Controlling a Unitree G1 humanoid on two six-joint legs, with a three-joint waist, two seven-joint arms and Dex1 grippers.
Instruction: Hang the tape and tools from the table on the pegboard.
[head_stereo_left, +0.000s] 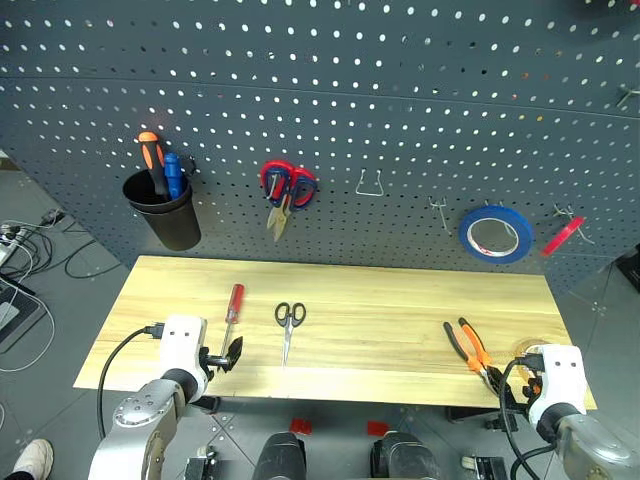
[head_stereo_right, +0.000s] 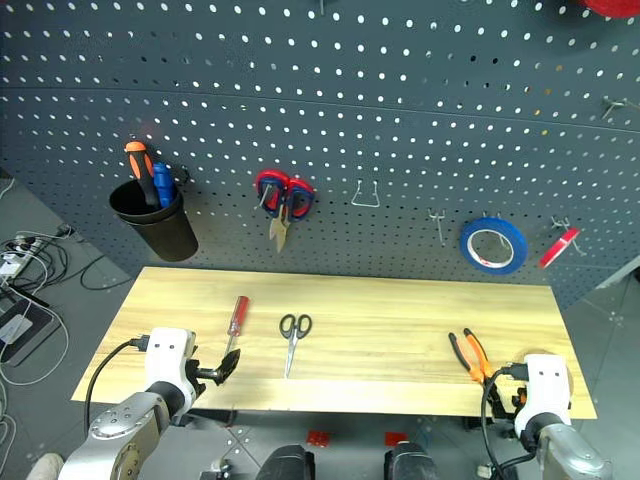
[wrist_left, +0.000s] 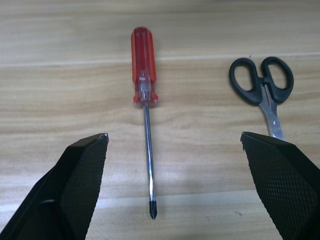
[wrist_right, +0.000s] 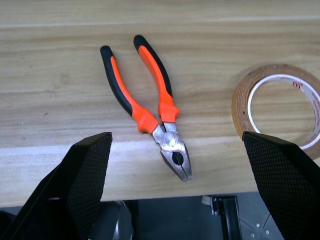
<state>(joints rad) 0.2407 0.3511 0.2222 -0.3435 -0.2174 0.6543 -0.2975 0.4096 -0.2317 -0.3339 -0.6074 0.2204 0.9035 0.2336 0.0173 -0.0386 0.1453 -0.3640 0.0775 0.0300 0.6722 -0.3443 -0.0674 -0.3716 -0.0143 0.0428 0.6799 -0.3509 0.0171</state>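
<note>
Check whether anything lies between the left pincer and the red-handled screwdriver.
Nothing visible does. The left pincer is open above the table, with the red-handled screwdriver lying unobstructed between its fingers; the black-handled scissors lie off to one side.

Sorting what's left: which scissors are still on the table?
The black-handled scissors lie flat on the table; the red-handled pair hangs on the pegboard.

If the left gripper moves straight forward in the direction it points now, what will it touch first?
Most likely the red-handled screwdriver, which lies between the open left gripper's fingers, tip nearest, on the table. The black-handled scissors lie off to one side. Depth is uncertain.
</note>
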